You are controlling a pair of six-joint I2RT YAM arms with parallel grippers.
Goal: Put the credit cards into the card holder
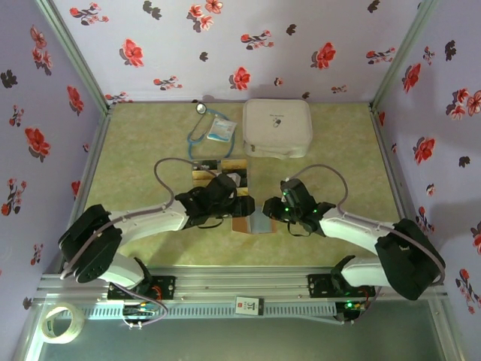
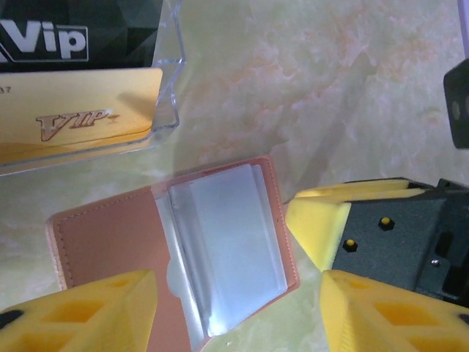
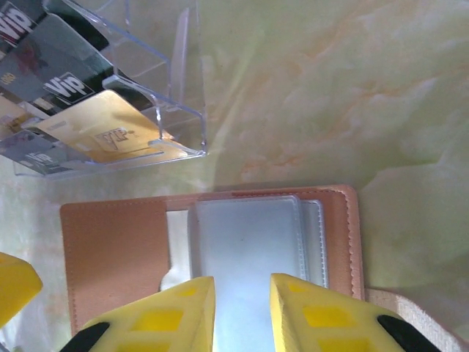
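The card holder [image 3: 117, 249] [image 1: 252, 223] lies open on the table, pinkish-brown with greyish clear pockets [image 2: 227, 242]; from above it sits between both arms. Black and gold credit cards [image 3: 102, 132] stand in a clear plastic rack just behind it, a gold VIP card [image 2: 80, 110] in front of a black one [image 2: 73, 33]. My left gripper [image 2: 238, 315] is open, its fingers straddling the holder's near end with nothing between them. My right gripper [image 3: 242, 312] hovers over the clear pockets with a narrow gap between its tips; whether they touch the pocket I cannot tell.
The clear rack [image 1: 214, 169] stands behind the holder. Further back are a large white case [image 1: 276, 128], a white-blue packet [image 1: 221, 129] and a stethoscope [image 1: 197, 134]. A tape roll [image 1: 62, 322] lies near the left base. Floral walls enclose the table.
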